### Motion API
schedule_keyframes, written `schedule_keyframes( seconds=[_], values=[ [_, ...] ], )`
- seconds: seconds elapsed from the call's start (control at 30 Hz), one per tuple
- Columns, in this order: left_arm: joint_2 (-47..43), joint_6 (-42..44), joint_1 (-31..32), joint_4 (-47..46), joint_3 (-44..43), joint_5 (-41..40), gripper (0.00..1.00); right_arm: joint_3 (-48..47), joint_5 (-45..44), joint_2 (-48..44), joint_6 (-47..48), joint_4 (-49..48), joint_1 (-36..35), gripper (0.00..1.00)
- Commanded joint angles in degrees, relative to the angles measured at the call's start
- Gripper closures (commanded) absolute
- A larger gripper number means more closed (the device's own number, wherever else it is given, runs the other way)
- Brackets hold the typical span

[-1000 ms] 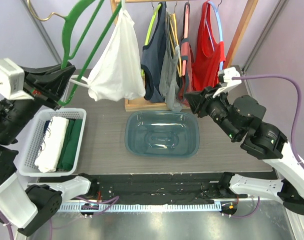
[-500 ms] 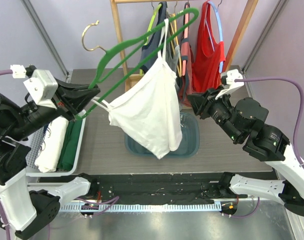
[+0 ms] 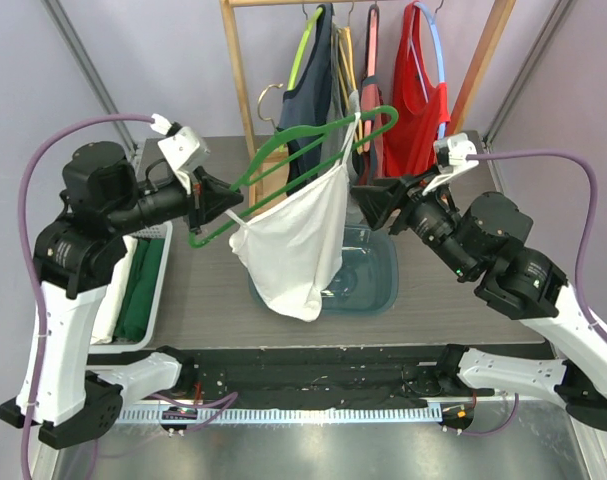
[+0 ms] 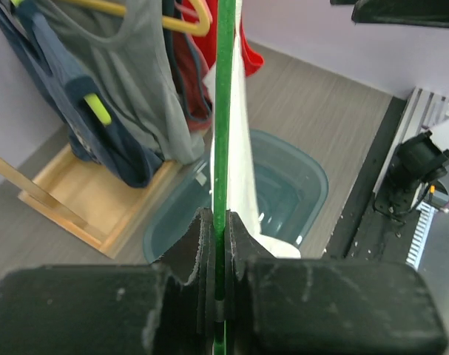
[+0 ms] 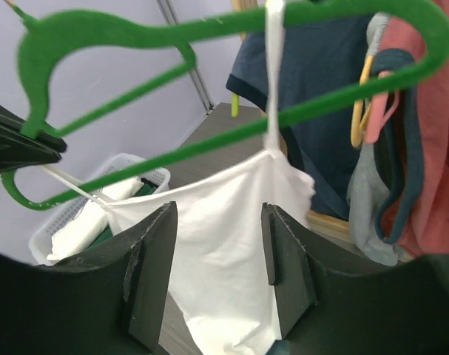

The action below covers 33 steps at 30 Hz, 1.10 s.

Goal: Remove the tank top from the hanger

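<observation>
A white tank top (image 3: 295, 243) hangs by its straps from a green hanger (image 3: 313, 147), tilted in the air over the blue tub (image 3: 375, 270). My left gripper (image 3: 205, 202) is shut on the hanger's lower left end; its wrist view shows the green bar (image 4: 222, 148) clamped between the jaws. My right gripper (image 3: 368, 205) is open and empty just right of the top. In the right wrist view the tank top (image 5: 224, 244) and hanger (image 5: 231, 29) fill the space ahead of the open fingers (image 5: 152, 266).
A wooden rack (image 3: 239, 75) at the back holds navy, grey, pink and red garments (image 3: 423, 90) on hangers. A white basket (image 3: 148, 262) with folded white and green clothes stands at the left.
My left arm has brought the hanger and white top lower and further right, over the tub. My right gripper has barely moved.
</observation>
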State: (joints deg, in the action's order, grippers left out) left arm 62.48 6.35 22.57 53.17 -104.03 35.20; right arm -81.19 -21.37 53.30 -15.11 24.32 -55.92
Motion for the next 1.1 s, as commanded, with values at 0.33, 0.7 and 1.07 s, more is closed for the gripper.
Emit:
schedule_keyframes(
  seconds=[0.33, 0.7, 1.07],
  values=[
    [-2.01, 0.24, 0.9, -1.58, 0.84, 3.12, 0.98, 1.82, -3.24, 4.97, 0.96, -11.83, 0.02, 0.43],
    [-3.68, 1.12, 0.9, -0.79, 1.55, 3.47, 0.98, 3.23, -2.63, 5.85, 0.96, -12.89, 1.6, 0.62],
    [-4.56, 0.68, 0.81, -0.52, 1.37, 3.91, 0.98, 4.2, 0.27, 6.91, -0.44, -14.3, 4.77, 0.73]
  ],
)
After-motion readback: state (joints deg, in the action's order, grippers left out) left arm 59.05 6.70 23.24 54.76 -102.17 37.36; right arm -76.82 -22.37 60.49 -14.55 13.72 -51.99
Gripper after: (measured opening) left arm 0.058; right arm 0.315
